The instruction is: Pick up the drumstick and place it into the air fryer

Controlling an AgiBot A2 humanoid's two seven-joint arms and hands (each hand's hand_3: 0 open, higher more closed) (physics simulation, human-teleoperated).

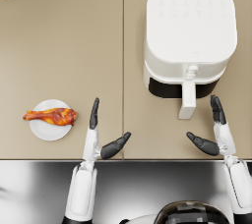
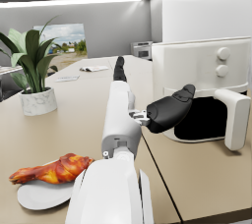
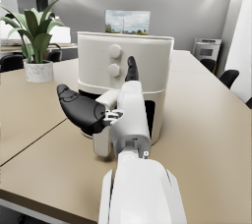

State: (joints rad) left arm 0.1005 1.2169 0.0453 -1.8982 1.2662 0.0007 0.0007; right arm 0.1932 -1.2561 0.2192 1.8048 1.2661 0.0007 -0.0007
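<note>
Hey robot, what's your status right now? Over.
Left robot hand and right robot hand open, holding nothing. Drumstick on plate, untouched. Air fryer drawer not pulled out. Nothing in the way.

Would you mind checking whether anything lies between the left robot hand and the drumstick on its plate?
Nothing visible does. The left robot hand is open over bare table, and the drumstick lies on the white plate just to its left, with only clear tabletop between them.
</note>
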